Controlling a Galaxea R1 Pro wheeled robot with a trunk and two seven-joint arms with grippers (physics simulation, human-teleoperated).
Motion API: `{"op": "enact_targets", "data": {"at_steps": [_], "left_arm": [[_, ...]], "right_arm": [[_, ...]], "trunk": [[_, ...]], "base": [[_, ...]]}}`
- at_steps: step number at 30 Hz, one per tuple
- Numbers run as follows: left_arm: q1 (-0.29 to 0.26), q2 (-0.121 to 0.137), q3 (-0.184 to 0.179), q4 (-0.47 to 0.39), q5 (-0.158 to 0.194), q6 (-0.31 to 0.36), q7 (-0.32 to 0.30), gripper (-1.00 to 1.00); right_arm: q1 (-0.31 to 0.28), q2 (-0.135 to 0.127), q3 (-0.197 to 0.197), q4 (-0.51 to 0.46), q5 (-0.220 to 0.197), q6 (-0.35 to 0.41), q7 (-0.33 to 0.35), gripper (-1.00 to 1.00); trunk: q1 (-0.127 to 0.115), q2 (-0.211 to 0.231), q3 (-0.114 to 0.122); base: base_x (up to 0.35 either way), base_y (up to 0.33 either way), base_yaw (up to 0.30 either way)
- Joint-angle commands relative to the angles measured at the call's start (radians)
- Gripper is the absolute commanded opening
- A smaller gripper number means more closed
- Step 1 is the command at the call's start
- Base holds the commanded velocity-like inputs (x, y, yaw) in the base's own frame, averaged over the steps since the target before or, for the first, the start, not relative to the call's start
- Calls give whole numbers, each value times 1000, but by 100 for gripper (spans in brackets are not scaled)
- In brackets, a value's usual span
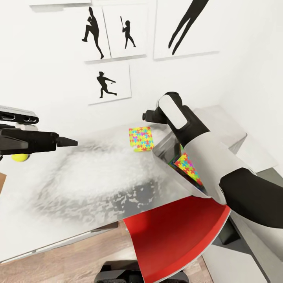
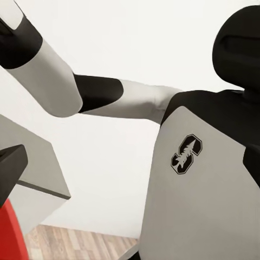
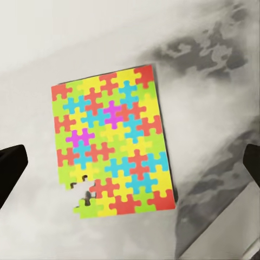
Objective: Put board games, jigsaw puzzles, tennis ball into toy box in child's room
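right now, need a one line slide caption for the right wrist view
Open right gripper hovering above a colourful jigsaw puzzle lying flat on the pale table.

**Occlusions and cut-offs, current frame**

Right arm (image 1: 204, 157) covers most of the toy box (image 1: 165, 147); only its near wall and a strip of interior show. Second jigsaw puzzle (image 1: 188, 167) inside it is mostly hidden behind the forearm. Tennis ball (image 1: 19, 157) is half hidden under the left gripper (image 1: 68, 142), whose finger spacing is unreadable. Right gripper (image 3: 130, 168): fingertips clipped by both picture edges. Red chair (image 1: 177, 232) is cut off at the bottom edge.
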Motion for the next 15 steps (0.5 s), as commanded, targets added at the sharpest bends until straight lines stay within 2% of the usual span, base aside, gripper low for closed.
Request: {"op": "enact_targets", "data": {"at_steps": [1, 15], "left_arm": [[-2, 1, -2, 0, 1, 11, -5, 100], [-2, 1, 10, 0, 1, 11, -5, 100]], "right_arm": [[-2, 0, 2, 4, -9, 1, -10, 100], [-7, 0, 2, 22, -9, 0, -10, 100]], "trunk": [[1, -2, -3], [1, -2, -26]], "base": [[0, 0, 0], [0, 0, 0]]}}
